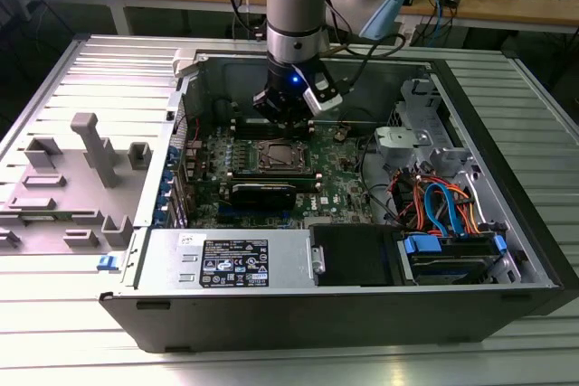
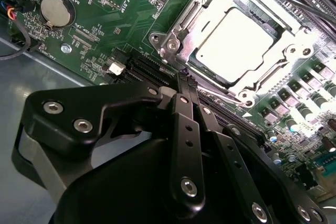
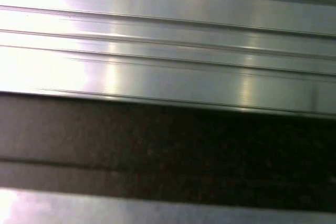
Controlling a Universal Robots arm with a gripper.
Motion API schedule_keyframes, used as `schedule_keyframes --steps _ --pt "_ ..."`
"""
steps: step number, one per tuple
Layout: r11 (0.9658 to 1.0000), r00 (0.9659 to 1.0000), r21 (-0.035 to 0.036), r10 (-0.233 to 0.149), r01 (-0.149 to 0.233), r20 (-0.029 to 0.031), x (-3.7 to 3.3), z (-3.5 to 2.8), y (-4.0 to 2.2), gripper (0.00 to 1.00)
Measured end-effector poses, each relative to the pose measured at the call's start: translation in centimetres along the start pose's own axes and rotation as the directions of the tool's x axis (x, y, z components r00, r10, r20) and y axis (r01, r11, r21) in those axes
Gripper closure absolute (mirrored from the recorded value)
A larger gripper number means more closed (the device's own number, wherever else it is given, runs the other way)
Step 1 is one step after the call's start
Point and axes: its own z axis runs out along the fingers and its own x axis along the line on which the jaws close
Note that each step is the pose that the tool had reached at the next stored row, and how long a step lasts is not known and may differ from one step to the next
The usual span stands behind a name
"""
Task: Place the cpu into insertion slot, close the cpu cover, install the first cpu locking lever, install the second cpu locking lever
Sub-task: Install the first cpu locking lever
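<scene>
CPU [image 2: 236,45], silver-grey top up, sits in the insertion slot [image 1: 285,156] on the green motherboard [image 2: 105,14]. Round it lies the CPU cover [image 2: 283,40], flat, chip showing through its window. Just beside one socket corner hangs the gripper [image 2: 185,76]; contact cannot be told. Its fingers [image 2: 185,114] are pressed together, nothing between them. Coin cell [image 2: 56,11] well apart from the socket. Exterior view: arm reaches down into the open computer case [image 1: 362,314], which rests on a ribbed metal surface [image 1: 54,79]. Grey fixtures [image 1: 90,155] stand at the exterior view's left.
</scene>
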Motion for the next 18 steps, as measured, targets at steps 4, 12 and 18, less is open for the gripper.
schedule_keyframes --steps 4,12,18 --pt "1.0 1.0 0.0 0.0 0.0 0.0 0.11 0.0 0.01 0.89" --pt "1.0 1.0 0.0 0.0 0.0 0.0 0.09 0.07 0.0 0.89" --pt "1.0 1.0 0.0 0.0 0.0 0.0001 -0.09 0.22 -0.02 0.89"
